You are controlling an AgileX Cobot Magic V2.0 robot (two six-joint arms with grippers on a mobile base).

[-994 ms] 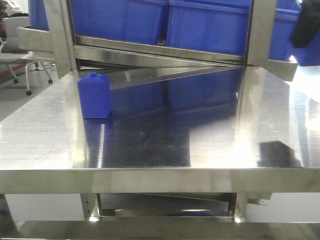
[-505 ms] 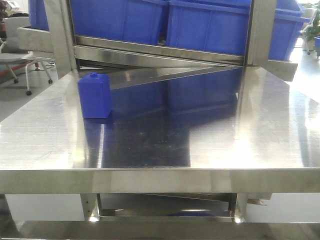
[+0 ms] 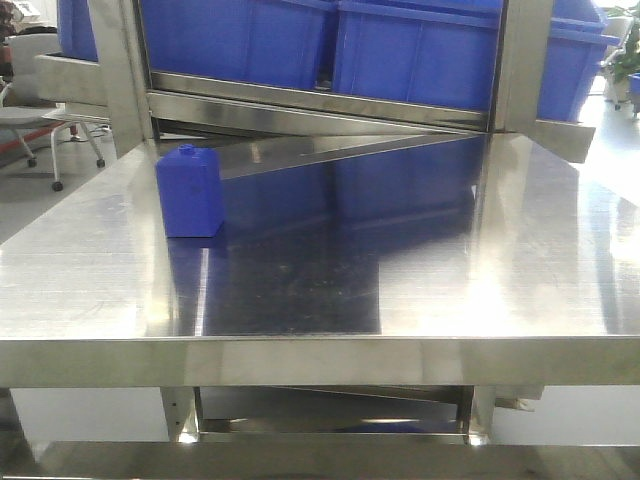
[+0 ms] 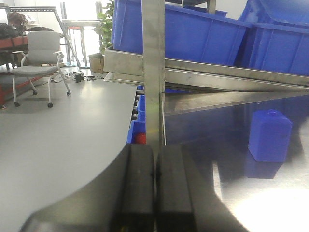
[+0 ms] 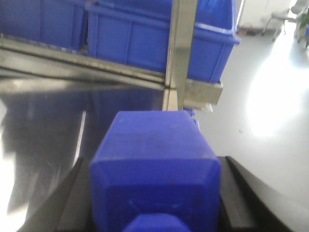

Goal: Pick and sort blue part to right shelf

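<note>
The right gripper (image 5: 155, 208) is clamped on a blue part (image 5: 154, 154), dark fingers (image 5: 237, 203) pressed against both its flanks. Just ahead of it spreads the steel table (image 5: 43, 125). Farther on stands an upright post (image 5: 182, 43), with the right shelf (image 5: 96, 65) rail to its left and blue bins (image 5: 130, 34) sitting behind. The left gripper (image 4: 154, 162) is pinched closed on nothing, pads touching. Ahead and to its right, well apart, a second blue part (image 4: 269, 135) stands upright on the tabletop, with the rail and bins beyond.
</note>
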